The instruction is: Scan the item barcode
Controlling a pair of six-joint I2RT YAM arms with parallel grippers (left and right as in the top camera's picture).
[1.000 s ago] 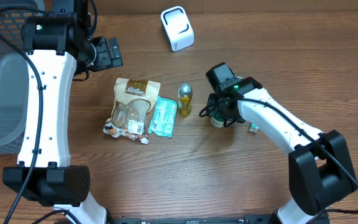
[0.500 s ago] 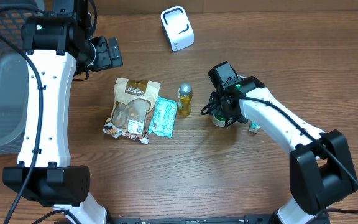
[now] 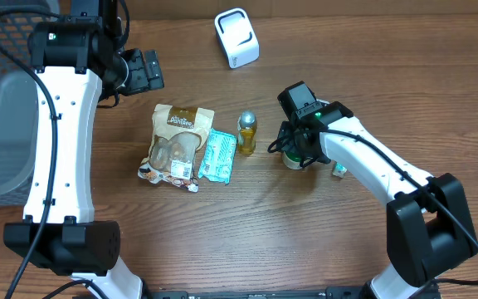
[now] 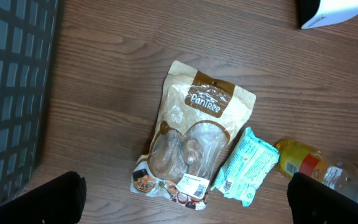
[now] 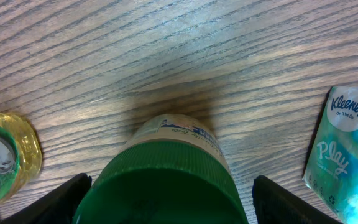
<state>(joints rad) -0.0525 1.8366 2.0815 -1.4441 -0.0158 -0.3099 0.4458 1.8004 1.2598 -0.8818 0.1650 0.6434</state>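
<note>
as it stands upright, green-capped jar (image 5: 166, 177)

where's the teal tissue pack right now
Overhead view: the teal plastic tissue pack lies flat on the wooden table, slightly left of centre, between the brown snack pouch and the small yellow bottle.

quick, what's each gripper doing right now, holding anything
Left gripper: open, holding nothing.
Right gripper: open, straddling the green-lidded jar, with a gap showing on one side.
</note>
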